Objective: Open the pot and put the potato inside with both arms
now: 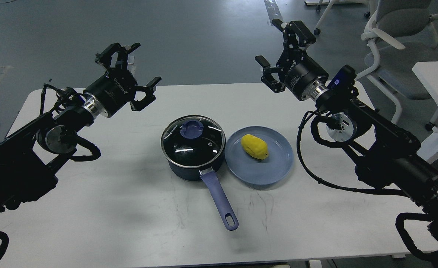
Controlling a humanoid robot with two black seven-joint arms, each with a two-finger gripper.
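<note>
lid (194,139) – glossy glass | plate (274,167) – matt | table (129,208) – smooth, scuffed

white lettering stands on the body of the left gripper (129,70) and of the right gripper (278,48), and on the pot (192,149) lid rim; most of it too small to read.

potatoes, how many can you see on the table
1. The potato lies on the blue plate, right of the pot. The pot's glass lid is on and only dark shows through it, so another inside can't be ruled out.
</note>
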